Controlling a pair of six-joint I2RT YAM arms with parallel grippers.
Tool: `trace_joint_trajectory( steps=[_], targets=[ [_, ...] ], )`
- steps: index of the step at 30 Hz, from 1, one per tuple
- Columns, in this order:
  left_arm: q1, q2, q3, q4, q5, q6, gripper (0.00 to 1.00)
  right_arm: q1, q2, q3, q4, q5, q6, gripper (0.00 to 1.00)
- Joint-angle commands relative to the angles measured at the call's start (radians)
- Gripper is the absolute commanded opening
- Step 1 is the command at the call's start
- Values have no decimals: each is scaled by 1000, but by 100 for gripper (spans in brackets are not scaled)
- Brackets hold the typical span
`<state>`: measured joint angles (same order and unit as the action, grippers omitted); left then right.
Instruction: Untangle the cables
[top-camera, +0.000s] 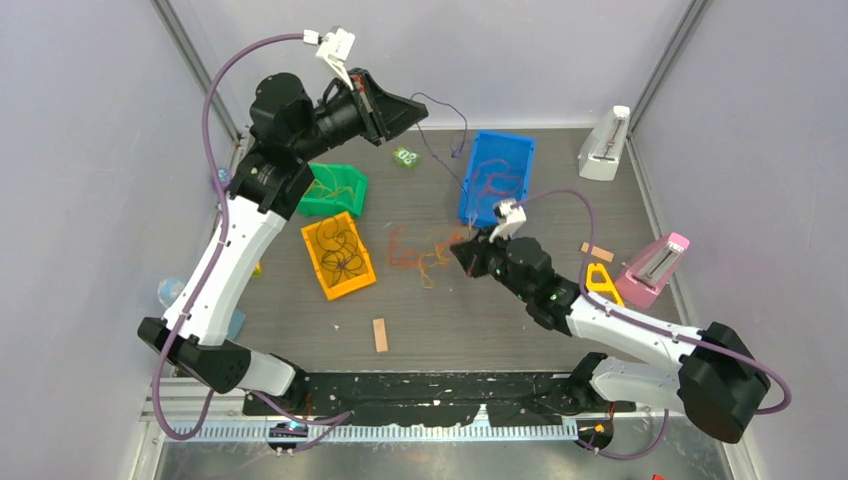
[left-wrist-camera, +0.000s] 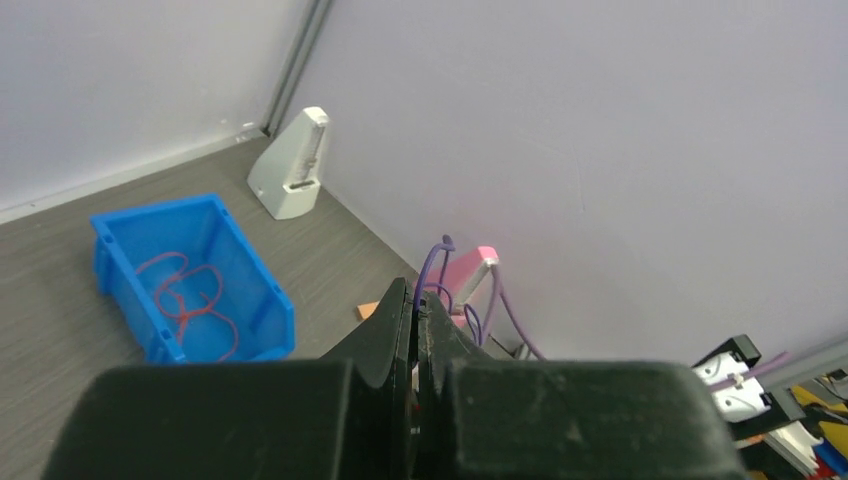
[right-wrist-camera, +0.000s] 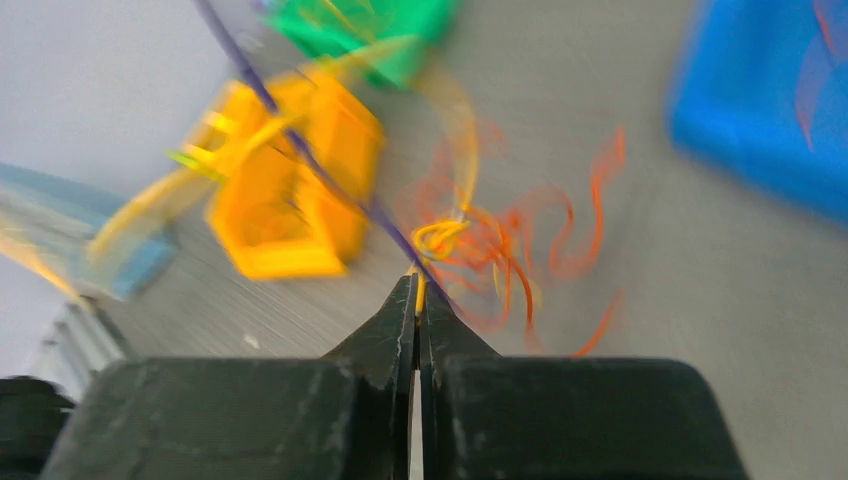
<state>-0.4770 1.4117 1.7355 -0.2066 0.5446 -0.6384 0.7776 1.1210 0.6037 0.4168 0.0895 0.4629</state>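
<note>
Top external view: the left gripper (top-camera: 418, 112) is up high over the far edge of the bench (top-camera: 470, 330). The right gripper (top-camera: 458, 250) is down low in the middle.
Dark purple wire (top-camera: 465, 125): it hangs in a curve from the high jaws down toward the low gripper. I think it is lifted so it can slip out of the pile.
Orange tangle (top-camera: 418, 250): it lies in the middle of the bench, below the right gripper. This is the messy part left to sort.
Left jaws: pressed tight together, with the purple wire pinched at the tip.
Right jaws: pressed together too. A yellow wire (right-wrist-camera: 435, 238) runs into the tip and looks pinched. The purple wire passes right there, but the picture is too blurry to tell if it is gripped as well. I think this gripper lifts a wire out of the pile.
Blue bin (top-camera: 505, 137): by the far edge, with red wires (top-camera: 495, 185) inside.
Orange bin (top-camera: 313, 263): toward the left edge, with dark wires (top-camera: 340, 255) inside.
Green bin (top-camera: 340, 168): just behind the orange bin, with thin wires inside.
Why bins: I think each one takes one colour.
</note>
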Motion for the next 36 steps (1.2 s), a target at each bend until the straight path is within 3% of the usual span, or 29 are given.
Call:
trace_joint_trajectory(
  steps=[1,7,11,14,16,17,19,20,22,36],
  targets=[
    [22,19,94,-23,-19,50,0,-27,-81,-203,-276,203,274,5],
    [25,32,114,-6,-23,44,0,-66,-228,-374,-322,256,414,5],
    [25,44,125,1,4,22,0,-72,-269,-341,-385,293,359,5],
    [21,41,120,6,23,15,0,-73,-268,-303,-368,242,226,13],
    [21,30,113,-9,22,27,0,-72,-267,-267,-365,208,155,40],
    [21,24,109,-32,13,42,0,-72,-269,-246,-363,199,136,69],
    [24,-1,86,-61,-16,79,0,-72,-276,-213,-373,181,75,96],
    [28,-16,71,-70,-30,91,0,-72,-282,-202,-393,180,63,100],
    [42,-53,27,-82,-54,102,0,-72,-292,-168,-423,178,26,96],
    [211,-305,-328,-256,-172,219,0,-72,-320,-105,-459,121,-85,95]
  ],
)
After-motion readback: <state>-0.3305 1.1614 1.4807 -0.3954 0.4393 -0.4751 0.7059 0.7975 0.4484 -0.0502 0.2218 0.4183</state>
